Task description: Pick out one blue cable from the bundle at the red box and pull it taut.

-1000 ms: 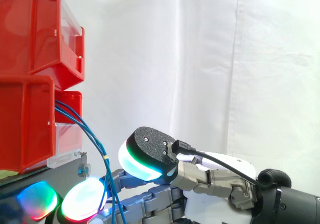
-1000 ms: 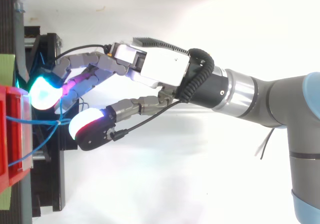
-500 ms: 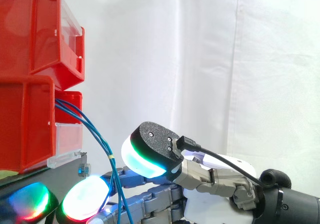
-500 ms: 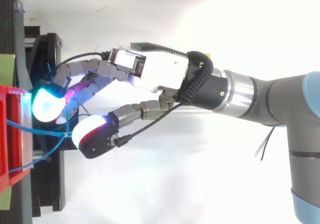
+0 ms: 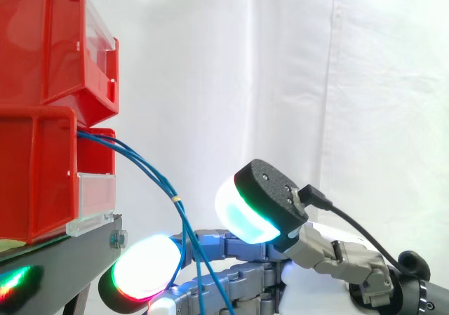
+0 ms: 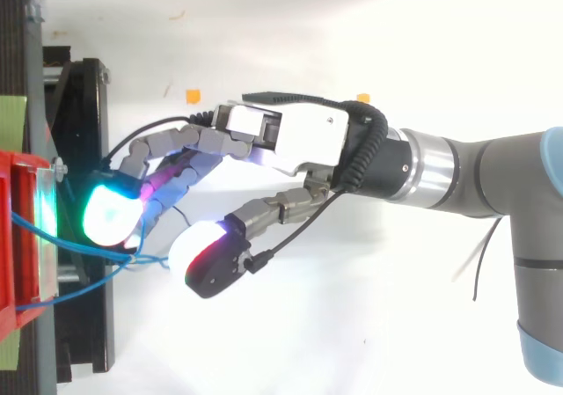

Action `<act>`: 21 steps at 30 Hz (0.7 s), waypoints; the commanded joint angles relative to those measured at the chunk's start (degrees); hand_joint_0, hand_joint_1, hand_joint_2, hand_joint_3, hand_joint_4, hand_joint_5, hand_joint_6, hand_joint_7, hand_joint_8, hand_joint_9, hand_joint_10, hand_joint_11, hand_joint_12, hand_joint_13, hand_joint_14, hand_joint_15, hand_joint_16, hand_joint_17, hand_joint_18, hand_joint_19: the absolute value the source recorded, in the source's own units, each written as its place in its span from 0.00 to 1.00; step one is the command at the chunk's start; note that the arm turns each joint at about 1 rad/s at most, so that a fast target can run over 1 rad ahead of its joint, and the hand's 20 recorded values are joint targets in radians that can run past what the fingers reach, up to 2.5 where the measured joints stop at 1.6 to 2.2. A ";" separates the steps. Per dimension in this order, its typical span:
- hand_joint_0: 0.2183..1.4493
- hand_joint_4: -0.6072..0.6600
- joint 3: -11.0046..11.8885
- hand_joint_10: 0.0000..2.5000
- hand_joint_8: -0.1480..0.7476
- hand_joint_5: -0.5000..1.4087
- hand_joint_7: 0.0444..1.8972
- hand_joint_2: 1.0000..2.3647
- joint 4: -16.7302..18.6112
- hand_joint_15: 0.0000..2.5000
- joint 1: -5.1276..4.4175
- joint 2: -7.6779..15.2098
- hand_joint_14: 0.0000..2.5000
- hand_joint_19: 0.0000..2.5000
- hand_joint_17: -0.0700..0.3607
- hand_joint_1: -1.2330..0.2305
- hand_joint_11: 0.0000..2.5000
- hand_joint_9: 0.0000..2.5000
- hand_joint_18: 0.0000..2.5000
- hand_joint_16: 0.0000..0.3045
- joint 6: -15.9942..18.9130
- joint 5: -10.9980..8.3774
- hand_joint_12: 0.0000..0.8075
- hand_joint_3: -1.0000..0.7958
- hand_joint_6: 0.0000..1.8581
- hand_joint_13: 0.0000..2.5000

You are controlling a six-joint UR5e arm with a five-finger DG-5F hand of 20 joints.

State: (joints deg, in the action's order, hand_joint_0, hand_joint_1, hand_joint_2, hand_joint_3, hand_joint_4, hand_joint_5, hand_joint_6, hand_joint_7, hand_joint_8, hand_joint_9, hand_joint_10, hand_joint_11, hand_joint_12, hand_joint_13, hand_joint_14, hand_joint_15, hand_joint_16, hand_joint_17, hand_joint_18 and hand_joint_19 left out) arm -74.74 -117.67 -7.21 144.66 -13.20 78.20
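Observation:
Blue cables (image 5: 151, 173) come out of the lower red box (image 5: 95, 150), slope down to the right and drop between the fingers of my hand (image 5: 231, 287). One cable bears a small yellow band. From above, the blue cables (image 6: 79, 256) run from the red box (image 6: 18, 245) and meet beneath the hand's fingers (image 6: 163, 197), which curl round them. My hand (image 6: 290, 140) reaches in from the right. Its thumb pad (image 6: 207, 256) stands apart from the green-glowing fingertip (image 6: 110, 219). Where exactly the cables are gripped is hidden.
Larger red bins (image 5: 42, 48) are stacked at the left on a black stand (image 6: 84, 105). A clear label holder (image 5: 95, 203) fronts the lower box. Two small orange marks (image 6: 192, 96) lie on the white surface. A white curtain hangs behind.
My hand has drawn back to the right, away from the bins. The blue cables have come with it and now span a longer stretch from the box.

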 commanded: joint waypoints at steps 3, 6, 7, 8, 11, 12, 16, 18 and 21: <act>0.33 0.73 -0.06 0.00 0.49 0.20 0.46 0.01 0.60 0.13 0.53 0.01 0.01 0.24 0.44 0.45 0.11 0.37 0.26 0.18 2.74 2.66 0.49 0.33 0.27 0.31; 0.34 0.73 -0.15 0.00 0.49 0.20 0.47 0.01 0.25 0.13 0.71 0.01 0.01 0.24 0.44 0.45 0.11 0.37 0.26 0.18 3.80 3.45 0.49 0.34 0.27 0.31; 0.34 0.73 -0.15 0.00 0.49 0.20 0.47 0.01 0.25 0.13 0.80 0.01 0.01 0.24 0.44 0.45 0.11 0.37 0.27 0.18 3.97 3.63 0.49 0.34 0.27 0.31; 0.34 0.74 -0.15 0.00 0.49 0.20 0.47 0.01 0.25 0.13 0.80 0.01 0.01 0.24 0.44 0.45 0.11 0.37 0.26 0.18 3.97 3.63 0.49 0.35 0.27 0.31; 0.34 0.73 -0.15 0.00 0.49 0.21 0.47 0.01 0.25 0.13 1.06 0.01 0.01 0.24 0.44 0.44 0.11 0.37 0.26 0.18 5.38 4.33 0.49 0.35 0.27 0.31; 0.34 0.73 -0.06 0.00 0.49 0.21 0.47 0.01 0.25 0.13 1.06 0.01 0.01 0.24 0.44 0.45 0.11 0.37 0.26 0.18 6.08 4.33 0.49 0.34 0.27 0.31; 0.32 0.73 -0.15 0.00 0.49 0.20 0.45 0.00 0.25 0.13 1.24 0.01 0.01 0.24 0.44 0.45 0.11 0.36 0.26 0.18 8.54 4.07 0.50 0.32 0.27 0.31; 0.31 0.73 -0.06 0.00 0.49 0.20 0.44 0.00 0.25 0.12 1.24 0.01 0.01 0.24 0.45 0.46 0.11 0.35 0.25 0.18 9.25 4.07 0.49 0.30 0.27 0.28; 0.28 0.72 -0.06 0.00 0.48 0.19 0.40 0.00 0.60 0.08 1.24 0.01 0.00 0.21 0.45 0.45 0.06 0.29 0.17 0.18 10.21 3.98 0.48 0.29 0.27 0.18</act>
State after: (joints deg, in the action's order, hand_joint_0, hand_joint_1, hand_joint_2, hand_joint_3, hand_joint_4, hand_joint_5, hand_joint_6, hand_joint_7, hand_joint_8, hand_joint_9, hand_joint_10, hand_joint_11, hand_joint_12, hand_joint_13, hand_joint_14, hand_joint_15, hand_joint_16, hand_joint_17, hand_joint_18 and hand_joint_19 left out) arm -74.82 -117.32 -6.00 144.66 -3.94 82.28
